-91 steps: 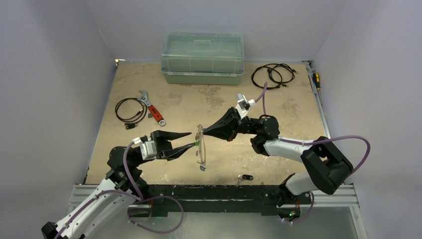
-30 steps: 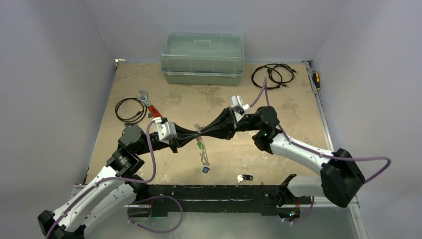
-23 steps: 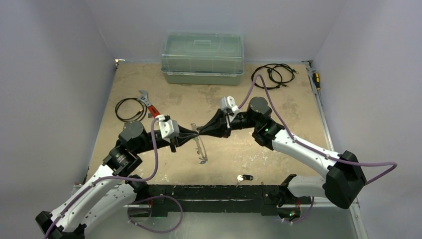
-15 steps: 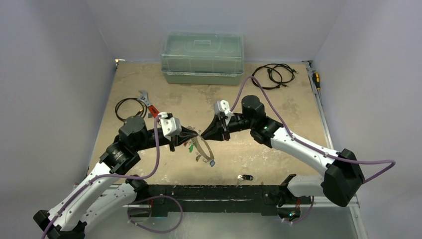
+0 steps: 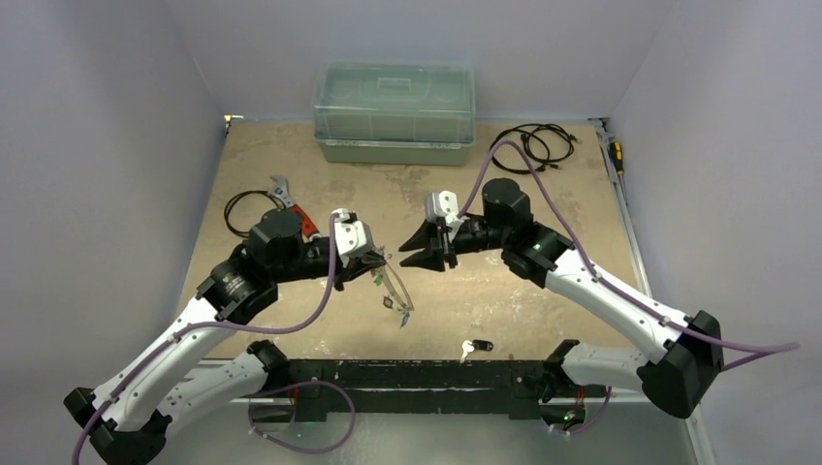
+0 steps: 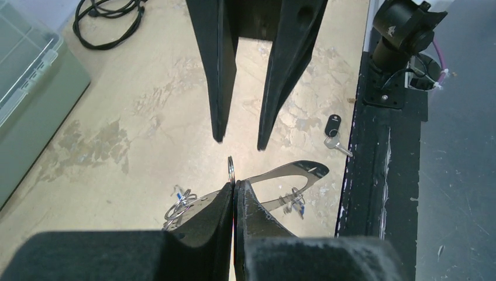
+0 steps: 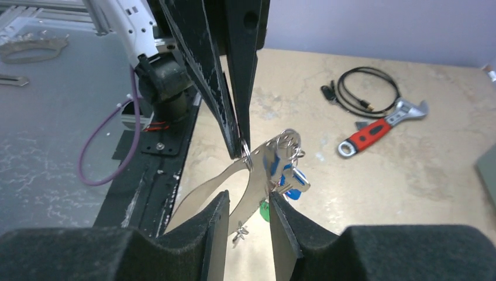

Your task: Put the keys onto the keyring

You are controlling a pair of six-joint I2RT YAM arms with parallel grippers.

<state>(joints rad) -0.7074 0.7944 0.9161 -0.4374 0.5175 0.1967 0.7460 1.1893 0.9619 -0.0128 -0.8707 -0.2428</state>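
Note:
The keyring (image 5: 392, 289), a flat silver crescent, hangs above the table from a small split ring (image 6: 231, 168). My left gripper (image 6: 234, 184) is shut on that ring. Keys with a blue tag (image 7: 292, 182) and a green tag (image 7: 264, 211) dangle from the crescent. My right gripper (image 5: 408, 256) stands open just right of the left fingertips and touches nothing. In the right wrist view the crescent (image 7: 251, 175) shows beyond the gap of the right gripper (image 7: 247, 198). One key with a black tag (image 5: 477, 346) lies on the table near the front rail.
A clear lidded box (image 5: 395, 111) stands at the back. A red-handled wrench (image 5: 296, 211) and a black cable coil (image 5: 247, 213) lie at the left. More black cables (image 5: 531, 145) lie at the back right. A black rail (image 5: 417, 373) runs along the near edge.
Both grippers pinched the ring together a second ago. The right gripper has opened and drawn back to the right. The left gripper keeps its hold, and the keyring has swung under it.

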